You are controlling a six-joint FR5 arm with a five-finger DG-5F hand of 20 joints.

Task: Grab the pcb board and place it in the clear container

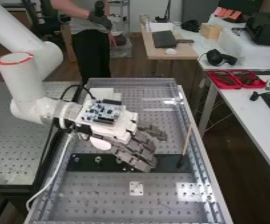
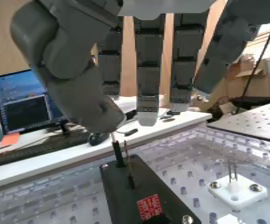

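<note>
The dark grey, white-backed robotic hand (image 1: 138, 151) is held wide open over the perforated metal bench (image 1: 96, 197), its long fingers (image 2: 149, 65) straight, its thick thumb (image 2: 86, 95) set apart, and nothing is gripped. A blue rectangular circuit board (image 1: 102, 111) is carried on the back of the hand and seems to belong to it; where the pcb board to be grabbed lies cannot be told, nor can the clear container be made out with certainty. Below is set a long flat black plate (image 2: 122, 182), from which a thin brown stick (image 1: 187, 137) is raised. If the hand were lowered or swung sideways carelessly, the stick could be knocked over by the fingers or thumb. The white block with upright metal pins (image 2: 235, 192) could likewise be struck, and its pins bent, by a low sweep. If the grasp were aimed at the wrong part, closing would be wasted.
</note>
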